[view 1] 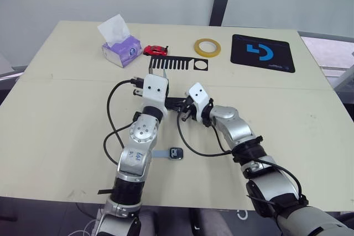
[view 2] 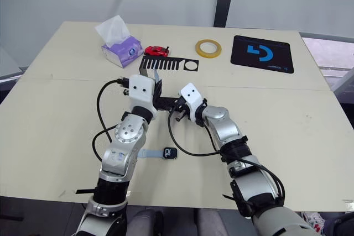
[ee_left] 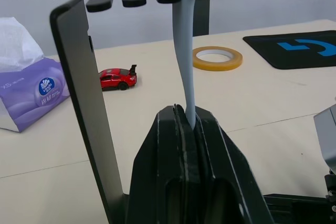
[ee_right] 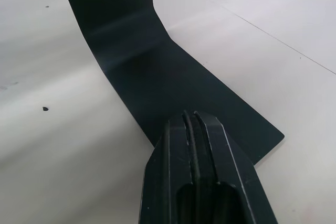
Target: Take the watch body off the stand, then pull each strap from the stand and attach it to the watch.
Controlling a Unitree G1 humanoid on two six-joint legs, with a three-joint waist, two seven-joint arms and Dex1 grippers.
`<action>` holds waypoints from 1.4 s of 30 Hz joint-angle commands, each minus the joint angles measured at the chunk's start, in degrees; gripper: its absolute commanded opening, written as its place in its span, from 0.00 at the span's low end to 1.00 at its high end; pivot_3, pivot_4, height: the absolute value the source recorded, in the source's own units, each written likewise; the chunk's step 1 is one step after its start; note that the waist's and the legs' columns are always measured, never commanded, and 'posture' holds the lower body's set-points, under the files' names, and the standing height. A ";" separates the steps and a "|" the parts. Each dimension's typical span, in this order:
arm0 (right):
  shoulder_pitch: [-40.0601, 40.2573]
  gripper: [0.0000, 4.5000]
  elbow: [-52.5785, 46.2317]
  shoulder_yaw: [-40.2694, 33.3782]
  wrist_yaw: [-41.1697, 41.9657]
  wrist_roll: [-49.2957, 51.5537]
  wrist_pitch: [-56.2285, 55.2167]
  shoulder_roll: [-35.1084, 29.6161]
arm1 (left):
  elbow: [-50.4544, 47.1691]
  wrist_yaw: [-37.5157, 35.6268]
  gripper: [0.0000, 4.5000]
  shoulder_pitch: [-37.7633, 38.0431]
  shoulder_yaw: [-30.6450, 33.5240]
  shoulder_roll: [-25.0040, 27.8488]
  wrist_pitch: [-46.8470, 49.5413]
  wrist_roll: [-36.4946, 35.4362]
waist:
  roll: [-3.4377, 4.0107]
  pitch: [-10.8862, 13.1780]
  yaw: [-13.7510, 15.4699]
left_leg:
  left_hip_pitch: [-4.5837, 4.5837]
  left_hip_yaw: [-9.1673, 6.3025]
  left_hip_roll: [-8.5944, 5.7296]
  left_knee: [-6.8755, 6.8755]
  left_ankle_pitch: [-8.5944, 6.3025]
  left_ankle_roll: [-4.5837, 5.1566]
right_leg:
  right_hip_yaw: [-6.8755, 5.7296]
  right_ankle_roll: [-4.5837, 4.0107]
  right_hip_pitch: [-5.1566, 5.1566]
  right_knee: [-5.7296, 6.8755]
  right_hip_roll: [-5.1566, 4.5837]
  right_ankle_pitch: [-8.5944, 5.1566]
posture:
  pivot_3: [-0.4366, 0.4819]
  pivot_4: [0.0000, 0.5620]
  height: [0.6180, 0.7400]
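Watch body (view 1: pixel 176 153) lies flat on the surface (view 1: pixel 61 114), close to the near edge, with one pale blue-grey strap (view 1: pixel 161 154) already joined on at its 9 o'clock side. It sits just beside the left arm.

Up from it, at about 12 o'clock, stands the black stand (view 1: pixel 178 64). Its comb-slotted top bar ends in a round hole at the 3 o'clock end. The second strap (ee_left: pixel 187 51) hangs down from a slot in that bar.

The left pincer (ee_left: pixel 186 124) is clenched on the low end of this hanging strap. The strap runs up from between the black fingers to the bar, so its top is not off the stand yet.

The right pincer (ee_right: pixel 192 121) has its fingers pressed together. Its tip rests against the flat foot of the stand (ee_right: pixel 157 82).

Further back on the surface, at 10 o'clock from the stand, is a purple tissue box (view 1: pixel 120 49) with a white tissue sticking up. A small red toy car (view 1: pixel 155 50) is just beside the stand's top bar. A yellow tape ring (view 1: pixel 207 47) lies at 1 o'clock from the stand, and a black mouse pad with a blue logo (view 1: pixel 262 52) lies past the tape ring at 3 o'clock.
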 commanded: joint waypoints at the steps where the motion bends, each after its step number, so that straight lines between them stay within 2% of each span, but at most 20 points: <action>1: 2.06 0.00 2.69 1.15 0.29 -1.54 2.66 -0.42 | -3.07 -0.43 0.01 -0.53 -0.26 -0.35 -1.41 0.13 | 0.00 0.00 0.00 | -0.01 0.00 0.00 0.00 0.00 0.00 | 0.00 0.00 0.00 -0.01 0.00 0.00 | 0.48 0.27 0.98; 10: 2.28 0.00 2.43 1.26 0.30 -1.60 2.74 -0.43 | 0.57 -0.91 0.01 -3.52 0.65 -0.25 -3.42 0.02 | 0.00 0.00 0.00 | -0.03 0.00 0.00 0.00 -0.01 0.02 | -0.01 0.00 0.00 -0.05 0.00 0.00 | 0.48 0.27 0.98; 17: 2.39 0.00 2.02 1.41 0.22 -1.61 2.74 -0.15 | -0.33 -2.24 0.01 -2.17 0.54 0.07 -3.83 -0.46 | 0.00 0.00 0.00 | -0.03 0.00 0.01 -0.02 -0.01 0.02 | -0.01 0.00 0.00 -0.08 0.00 0.00 | 0.48 0.27 0.98; 34: 0.72 0.00 4.69 1.01 0.90 -1.73 1.99 -0.69 | -9.64 -9.08 0.01 4.14 0.22 3.52 -1.69 -2.45 | 0.00 0.00 -0.10 | -0.02 -0.01 0.02 -0.04 -0.02 0.02 | -0.01 0.00 0.01 -0.11 -0.01 0.00 | 0.48 0.27 0.98; 38: 1.01 0.00 4.60 0.85 1.00 -1.71 1.83 -0.88 | -13.67 -12.29 0.01 5.86 0.88 5.61 0.87 -4.49 | 0.00 0.00 -0.11 | -0.01 -0.01 0.02 -0.05 -0.02 0.02 | -0.01 0.00 0.01 -0.11 -0.01 0.00 | 0.48 0.27 0.98; 42: 1.42 0.00 3.58 0.01 1.28 -0.80 0.06 -0.70 | -20.61 -20.81 0.01 8.42 4.17 9.90 7.40 -13.81 | 0.02 0.01 -0.19 | -0.01 -0.02 0.03 -0.06 -0.03 0.02 | -0.01 0.00 0.01 -0.11 -0.02 0.00 | 0.48 0.27 0.98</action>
